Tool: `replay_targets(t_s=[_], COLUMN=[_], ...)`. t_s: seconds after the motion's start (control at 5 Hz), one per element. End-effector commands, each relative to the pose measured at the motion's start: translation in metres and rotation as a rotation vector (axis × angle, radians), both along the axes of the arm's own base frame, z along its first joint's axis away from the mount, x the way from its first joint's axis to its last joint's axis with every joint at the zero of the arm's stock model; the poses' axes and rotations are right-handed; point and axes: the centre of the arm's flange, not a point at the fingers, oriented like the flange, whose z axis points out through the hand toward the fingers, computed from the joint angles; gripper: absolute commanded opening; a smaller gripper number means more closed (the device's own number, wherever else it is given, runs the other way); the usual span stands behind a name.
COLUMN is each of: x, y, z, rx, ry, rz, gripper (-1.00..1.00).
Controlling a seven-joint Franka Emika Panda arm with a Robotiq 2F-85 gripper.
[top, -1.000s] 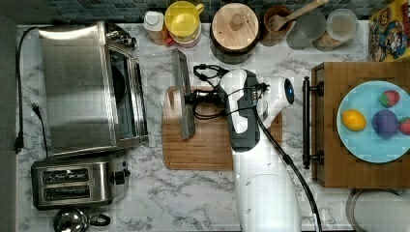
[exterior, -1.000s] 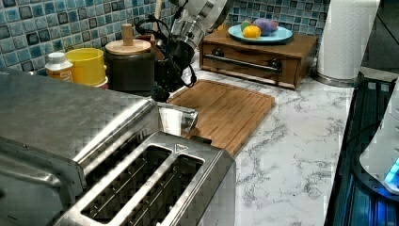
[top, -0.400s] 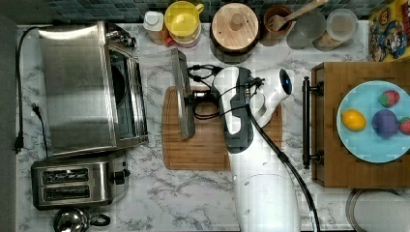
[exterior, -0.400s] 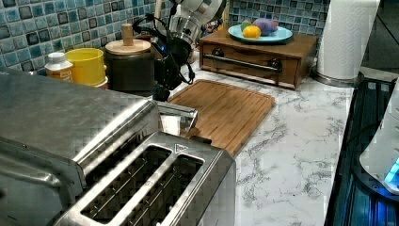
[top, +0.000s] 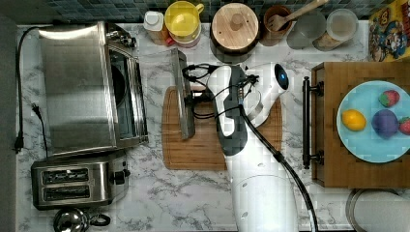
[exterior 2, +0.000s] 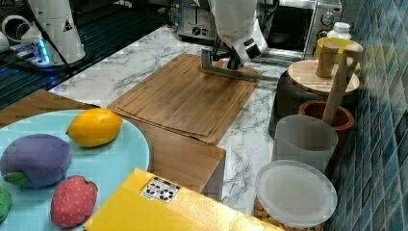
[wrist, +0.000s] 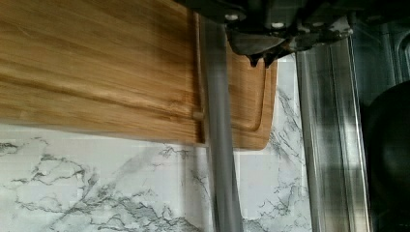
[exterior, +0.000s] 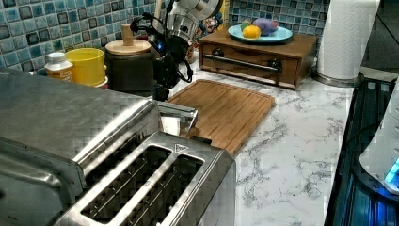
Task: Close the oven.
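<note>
Now the oven [top: 92, 89] stands open; the gripper [top: 192, 99] sits at its door handle [top: 183, 94], finger state unclear.

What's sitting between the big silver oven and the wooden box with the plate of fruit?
In the top view, the bamboo cutting board lies between the oven and the wooden box, with the robot arm above it.
</note>
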Motion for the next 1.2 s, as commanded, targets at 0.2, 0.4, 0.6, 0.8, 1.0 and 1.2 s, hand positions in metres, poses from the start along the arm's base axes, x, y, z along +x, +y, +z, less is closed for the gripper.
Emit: replay_targets(t_s=[0.2,0.4,0.6,0.8,1.0,1.2], x=[0.004,-0.006,-0.015,-0.027,-0.036,-0.044], y=[0.234,0.265,0.286,0.310,0.327,0.343], z=[0.162,0.179,0.182,0.189,0.195,0.196], rx=[0.088,0.016,-0.024,-0.125,-0.204,-0.244], ry=[-0.160,-0.178,-0.180,-0.209,-0.227,-0.232], rz=[0.314,0.339,0.357,0.374,0.387,0.425], gripper=[-1.00,-1.00,-1.00,-1.00,-1.00,-1.00])
